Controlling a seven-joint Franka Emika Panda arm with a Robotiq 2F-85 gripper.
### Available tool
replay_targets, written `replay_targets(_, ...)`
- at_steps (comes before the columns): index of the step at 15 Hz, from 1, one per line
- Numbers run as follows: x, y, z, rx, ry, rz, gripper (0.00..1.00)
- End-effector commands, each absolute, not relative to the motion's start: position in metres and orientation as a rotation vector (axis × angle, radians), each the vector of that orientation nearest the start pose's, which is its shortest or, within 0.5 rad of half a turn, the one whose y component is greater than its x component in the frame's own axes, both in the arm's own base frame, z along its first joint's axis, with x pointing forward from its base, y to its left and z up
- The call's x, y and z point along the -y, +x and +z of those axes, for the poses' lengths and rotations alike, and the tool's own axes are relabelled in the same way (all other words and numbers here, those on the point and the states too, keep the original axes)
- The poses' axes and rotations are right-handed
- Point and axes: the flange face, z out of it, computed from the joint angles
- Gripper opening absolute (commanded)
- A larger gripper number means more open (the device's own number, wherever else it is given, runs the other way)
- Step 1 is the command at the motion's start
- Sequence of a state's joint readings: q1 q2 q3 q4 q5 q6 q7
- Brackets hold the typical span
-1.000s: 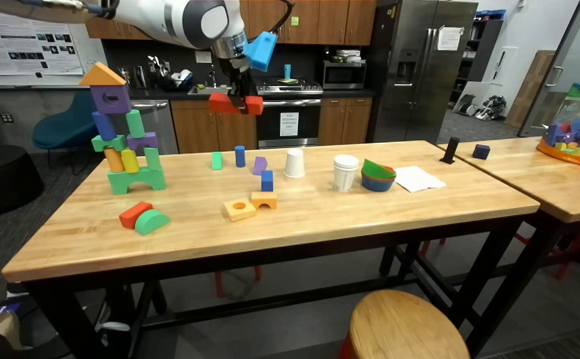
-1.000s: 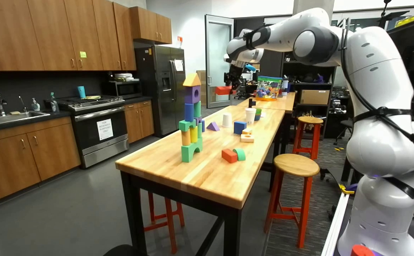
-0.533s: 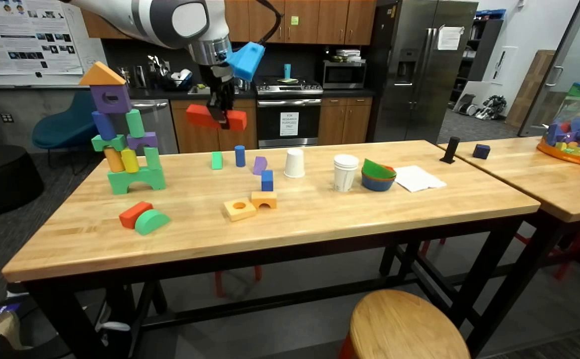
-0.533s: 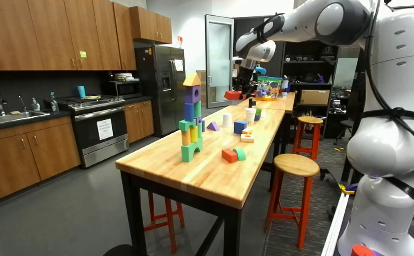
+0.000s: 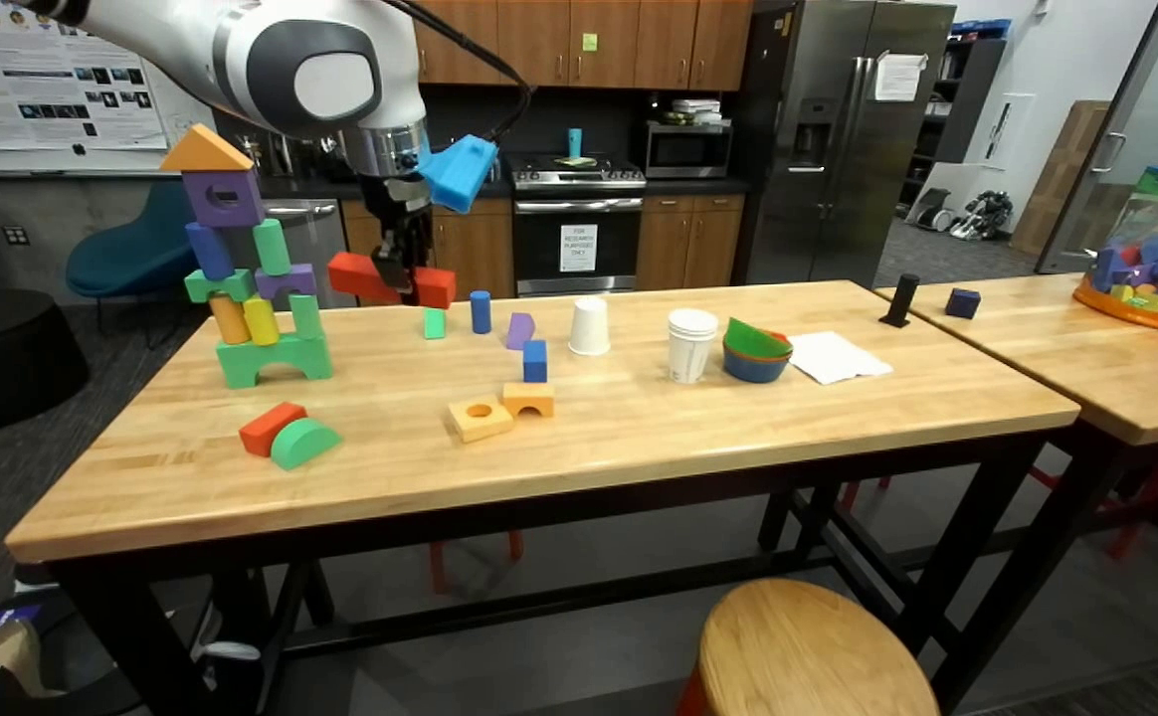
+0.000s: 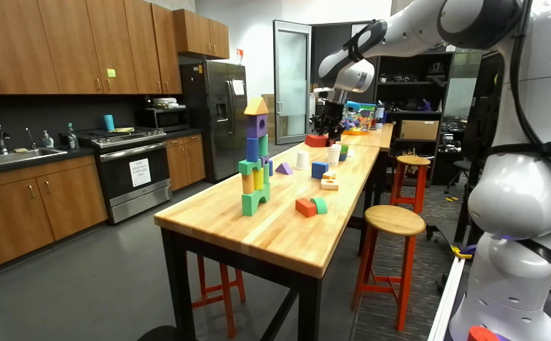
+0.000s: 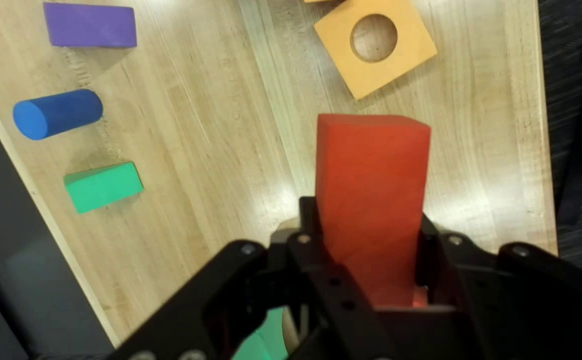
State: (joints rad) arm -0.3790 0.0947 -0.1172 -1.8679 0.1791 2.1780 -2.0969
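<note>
My gripper (image 5: 405, 283) is shut on a long red block (image 7: 373, 165), holding it by the middle with both ends sticking out. In both exterior views the held block hangs above the far part of the table (image 5: 380, 477). Beyond it in an exterior view are a green block (image 5: 434, 324), partly covered by the held one, and a blue cylinder (image 5: 481, 312). A tower of stacked blocks rises to the left, from a green arch (image 5: 276, 356) up to an orange triangle (image 5: 206, 149). In the wrist view a yellow square block with a hole (image 7: 406, 40) lies past the held block's end.
A loose red block (image 5: 269, 430) touches a green half-round (image 5: 302, 444). A purple wedge (image 5: 519, 330), blue block (image 5: 534, 361) and yellow arch (image 5: 528, 399) lie mid-table. Farther right are white cups (image 5: 589, 326), stacked bowls (image 5: 753, 369) and paper (image 5: 836, 356).
My gripper has come down and, in an exterior view, shifted left closer to the tower, with the red block still in its grip. The blocks on the table have stayed put.
</note>
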Motion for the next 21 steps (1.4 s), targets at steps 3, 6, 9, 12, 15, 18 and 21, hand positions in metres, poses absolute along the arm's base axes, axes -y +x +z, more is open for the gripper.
replay_targets(3,0.285,0.538,0.484,2.256,-2.397,-0.325,0.41)
replay_targets(6,0.287,0.537,0.485,2.254,-2.400,-0.325,0.16)
replay_targets(9,0.281,0.546,0.486,2.339,-2.353,-0.272,0.16)
replay_targets(12,0.276,0.551,0.479,2.498,-2.185,-0.037,0.16)
replay_targets(15,0.272,0.558,0.474,2.583,-2.053,0.058,0.16)
replay_targets(18,0.270,0.568,0.466,2.619,-2.008,0.077,0.16)
replay_targets(21,0.268,0.577,0.456,2.614,-2.011,0.053,0.16)
